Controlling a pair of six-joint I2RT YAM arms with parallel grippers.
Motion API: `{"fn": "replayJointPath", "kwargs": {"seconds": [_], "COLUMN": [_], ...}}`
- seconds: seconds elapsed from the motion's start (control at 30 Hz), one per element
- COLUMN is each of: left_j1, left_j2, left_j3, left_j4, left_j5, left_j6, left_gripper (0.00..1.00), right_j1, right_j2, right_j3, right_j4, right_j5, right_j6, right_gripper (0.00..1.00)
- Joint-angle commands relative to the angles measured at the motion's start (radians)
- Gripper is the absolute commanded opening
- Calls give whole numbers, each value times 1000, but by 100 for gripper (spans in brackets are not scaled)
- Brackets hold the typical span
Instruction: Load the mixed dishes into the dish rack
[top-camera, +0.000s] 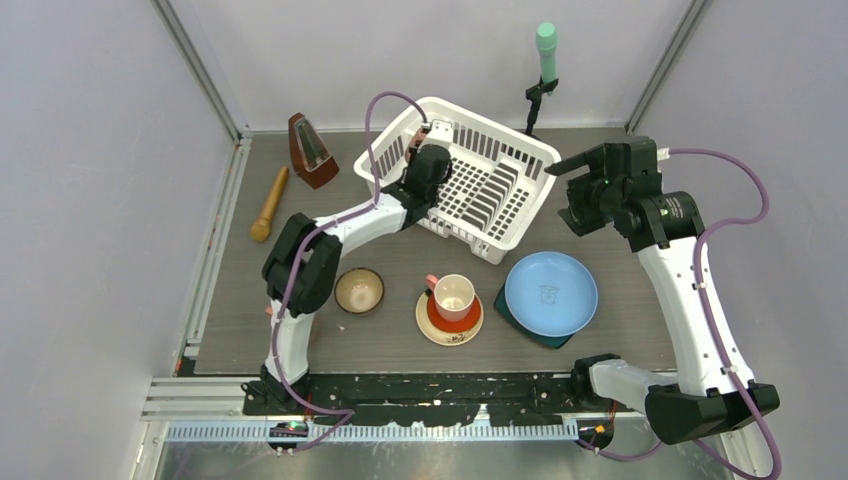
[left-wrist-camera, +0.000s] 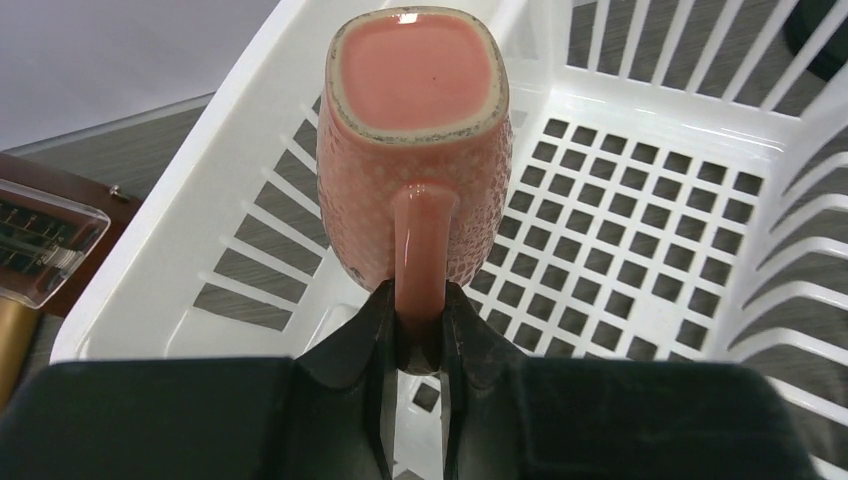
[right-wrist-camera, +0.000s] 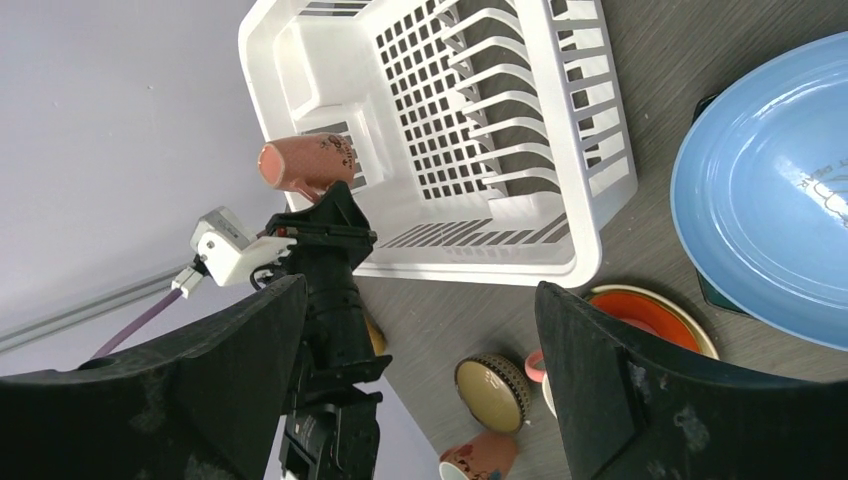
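Observation:
My left gripper is shut on the handle of a pink mug. It holds the mug upside down above the left end of the white dish rack, base towards the camera. The held mug also shows in the right wrist view, and the left gripper in the top view. My right gripper is open and empty, high up right of the rack. A second pink mug stands on the red saucer over the cream saucer. The brown bowl sits left of it. The light blue plate lies on the dark teal plate.
The brown metronome and a wooden pestle lie left of the rack. A stand with a green top is behind it. The right wrist view shows a third mug standing upright near the bowl.

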Motion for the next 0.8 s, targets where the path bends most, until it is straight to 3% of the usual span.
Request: {"fn": "replayJointPath", "kwargs": {"seconds": [0.0, 0.23, 0.4, 0.57, 0.77], "left_j1": [18, 82, 98, 120, 127], "left_j2": [33, 119, 173, 198, 209], "left_j3": [69, 111, 89, 82, 99], "left_j4": [196, 243, 418, 418, 345], "left_j5": [-68, 2, 20, 144, 107], "left_j6": [12, -52, 94, 82, 37], "left_gripper": [0, 0, 0, 0, 3], "right_j1": [-7, -9, -14, -24, -27], "right_j2": [-26, -19, -5, -3, 5], "right_j3": [30, 5, 11, -3, -9], "right_j4": [-1, -1, -1, 22, 39], "right_j5": [27, 5, -15, -37, -53], "right_j6": [-36, -51, -64, -56, -50], "right_gripper": [91, 90, 90, 90, 90]}}
